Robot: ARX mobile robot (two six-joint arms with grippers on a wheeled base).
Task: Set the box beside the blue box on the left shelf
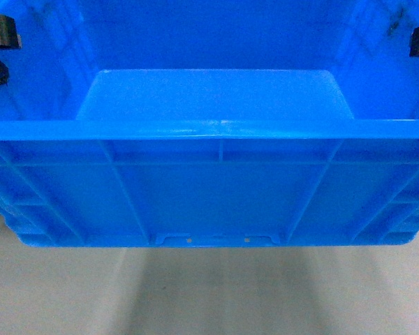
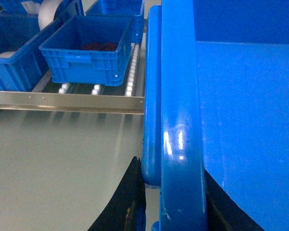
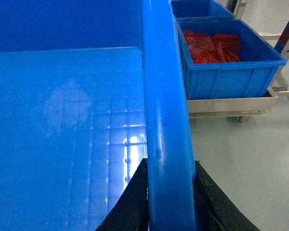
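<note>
While held up over the pale floor (image 1: 209,293), the box (image 1: 209,188) filled the head view, no writing on it. Left gripper (image 2: 176,211) pinched on its left rim, right gripper (image 3: 169,202) pinched on its right rim. Left shelf (image 2: 67,102) ahead, rollers under a smaller blue box (image 2: 86,53).

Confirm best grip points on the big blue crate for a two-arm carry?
The box is best pinched on the thick rolled rim of each short side, from outside, fingers straddling inside and out. Left gripper and right gripper sit that way now.
</note>
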